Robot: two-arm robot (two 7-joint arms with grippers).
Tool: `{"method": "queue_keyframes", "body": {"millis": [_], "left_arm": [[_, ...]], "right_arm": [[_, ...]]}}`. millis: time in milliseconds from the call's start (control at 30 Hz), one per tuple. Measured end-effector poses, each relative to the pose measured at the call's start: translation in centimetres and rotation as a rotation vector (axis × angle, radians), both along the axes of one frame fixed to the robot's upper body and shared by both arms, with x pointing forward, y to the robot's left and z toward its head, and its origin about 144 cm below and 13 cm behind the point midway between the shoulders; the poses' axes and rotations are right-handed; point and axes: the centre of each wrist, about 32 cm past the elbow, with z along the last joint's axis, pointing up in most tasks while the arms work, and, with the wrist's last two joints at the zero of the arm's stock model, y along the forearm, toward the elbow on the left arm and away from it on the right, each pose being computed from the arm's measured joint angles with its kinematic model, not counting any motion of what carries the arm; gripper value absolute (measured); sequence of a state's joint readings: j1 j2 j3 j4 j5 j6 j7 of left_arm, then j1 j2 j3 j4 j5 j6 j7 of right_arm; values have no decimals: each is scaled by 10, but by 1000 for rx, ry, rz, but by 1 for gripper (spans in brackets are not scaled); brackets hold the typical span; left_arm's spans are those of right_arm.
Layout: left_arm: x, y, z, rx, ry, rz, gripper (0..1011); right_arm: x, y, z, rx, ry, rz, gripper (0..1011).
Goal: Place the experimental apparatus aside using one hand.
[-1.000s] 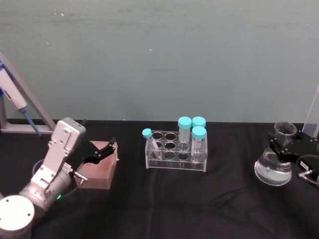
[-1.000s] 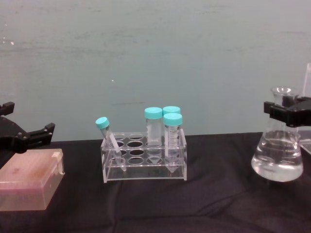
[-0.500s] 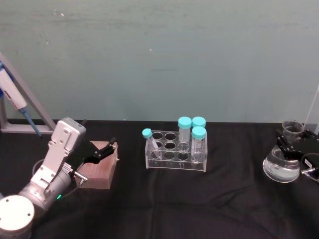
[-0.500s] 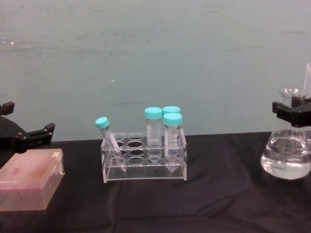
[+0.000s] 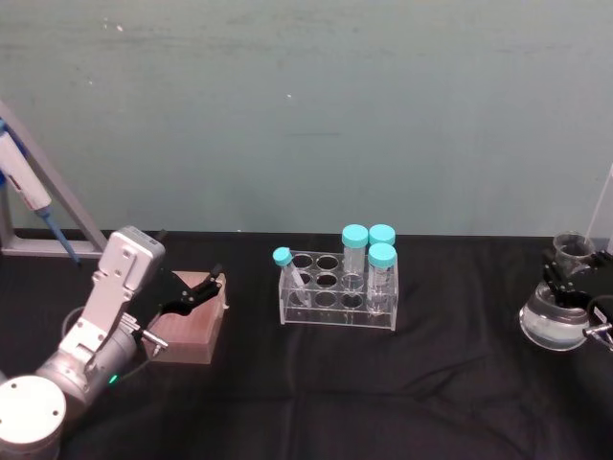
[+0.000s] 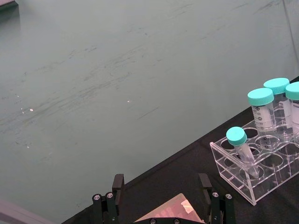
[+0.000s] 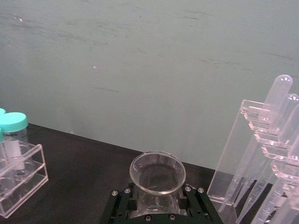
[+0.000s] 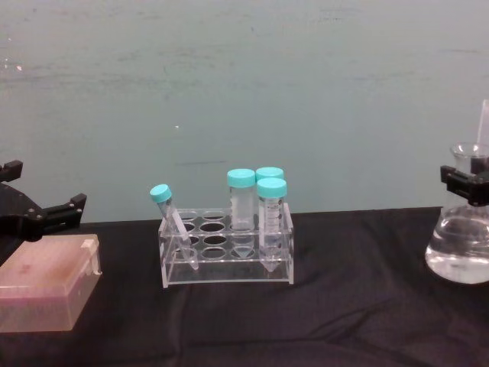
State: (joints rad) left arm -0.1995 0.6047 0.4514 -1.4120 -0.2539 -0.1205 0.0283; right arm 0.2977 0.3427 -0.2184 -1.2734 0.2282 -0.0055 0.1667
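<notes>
Where the black table (image 5: 316, 383) meets the right edge of the head view, the right gripper (image 5: 565, 276) is closed around the neck of the flask (image 5: 551, 321), a cone-shaped glass vessel with clear liquid in its lower part. In the chest view the flask (image 8: 458, 248) stands upright at the far right, its base at the level of the tabletop; whether it rests on the cloth or hangs just above it cannot be told. The right wrist view looks down on the open round mouth of the flask (image 7: 157, 171), with the black fingers (image 7: 122, 203) pressed against the neck on either side. Just beside the flask, farther toward the robot's right, stands a tall clear stand (image 7: 238, 149) carrying long slanted tubes (image 7: 275, 98).

Near the centre of the table sits a clear tube rack (image 5: 337, 297) with four teal-capped tubes (image 5: 355, 251); three stand upright at its right end and one leans at its left end. The rack is well apart from the flask.

The left gripper (image 5: 196, 292) hangs over a pinkish box (image 5: 192, 331) at the left of the table, its fingers (image 6: 118, 185) spread wide and holding nothing. Behind it, at the far left, a pipette (image 5: 24, 187) leans on a grey stand.
</notes>
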Motion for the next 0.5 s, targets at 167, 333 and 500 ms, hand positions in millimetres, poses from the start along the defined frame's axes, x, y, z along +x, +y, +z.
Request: {"method": "queue_keyframes", "body": {"millis": [167, 333, 500], "left_arm": [[0, 0, 0, 0, 0, 0, 1000], [0, 0, 0, 0, 0, 0, 1000], [0, 0, 0, 0, 0, 0, 1000]], "right_arm": [[2, -3, -1, -3, -3, -13, 458], [3, -4, -2, -2, -4, -24, 458], [4, -6, -2, 0, -5, -25, 458]]}}
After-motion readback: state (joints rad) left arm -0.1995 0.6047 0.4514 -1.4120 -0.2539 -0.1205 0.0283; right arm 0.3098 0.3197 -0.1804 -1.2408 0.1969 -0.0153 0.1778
